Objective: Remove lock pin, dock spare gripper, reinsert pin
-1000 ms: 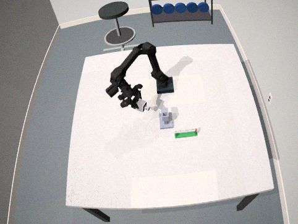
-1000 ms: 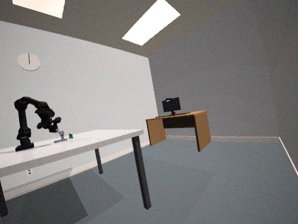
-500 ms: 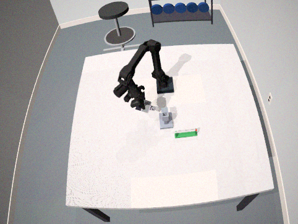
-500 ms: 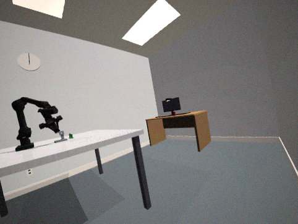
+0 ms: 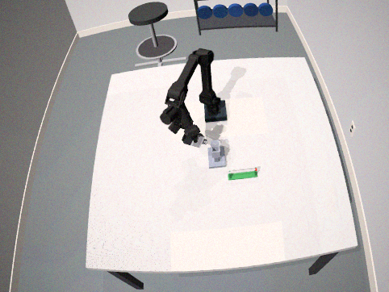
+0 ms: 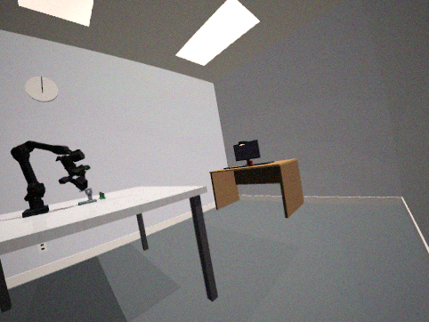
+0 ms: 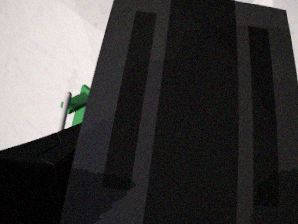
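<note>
1 grey mount (image 5: 217, 163) (image 6: 87, 203) stands on the white table (image 5: 141, 210) (image 6: 147, 194).

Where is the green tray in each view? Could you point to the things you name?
Top: the green tray (image 5: 243, 176) (image 6: 102, 196) (image 7: 78, 104) lies below and right of the socket mount (image 5: 221, 162) (image 6: 87, 203).
Exterior: lower left, just right of the mount.
Wrist: left of centre, partly hidden behind a large dark body.
Shared landmark: the white tabletop (image 5: 141, 202) (image 6: 142, 196) (image 7: 30, 75).

Black arm above white table (image 6: 147, 198)
</note>
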Motion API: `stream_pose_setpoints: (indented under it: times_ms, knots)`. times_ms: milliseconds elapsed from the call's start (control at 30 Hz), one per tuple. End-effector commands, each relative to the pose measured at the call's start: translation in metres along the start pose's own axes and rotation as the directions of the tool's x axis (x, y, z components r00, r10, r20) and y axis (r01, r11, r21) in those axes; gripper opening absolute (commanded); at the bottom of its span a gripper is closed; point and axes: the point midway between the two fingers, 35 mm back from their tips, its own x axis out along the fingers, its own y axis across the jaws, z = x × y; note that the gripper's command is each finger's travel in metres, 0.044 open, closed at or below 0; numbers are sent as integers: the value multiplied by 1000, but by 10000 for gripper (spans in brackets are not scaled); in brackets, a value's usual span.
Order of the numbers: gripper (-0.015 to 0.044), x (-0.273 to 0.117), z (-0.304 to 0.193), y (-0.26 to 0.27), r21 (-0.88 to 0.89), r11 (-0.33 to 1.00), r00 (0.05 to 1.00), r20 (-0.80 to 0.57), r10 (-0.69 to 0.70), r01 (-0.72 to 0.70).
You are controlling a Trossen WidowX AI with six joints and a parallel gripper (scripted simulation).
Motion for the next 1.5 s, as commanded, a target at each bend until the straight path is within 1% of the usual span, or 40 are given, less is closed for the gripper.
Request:
stream_pose_setpoints:
  times_ms: [0,367,767,1100,1467]
  knots:
    - [0,0,-5,6,-104,995,999,36,7,-3]
    - [0,0,-23,21,-387,922,990,133,42,13]
    - [0,-4,-42,38,-640,766,967,225,121,54]
    - [0,-9,-60,51,-793,599,935,284,212,105]
    - [0,-17,-80,63,-897,405,887,324,329,178]
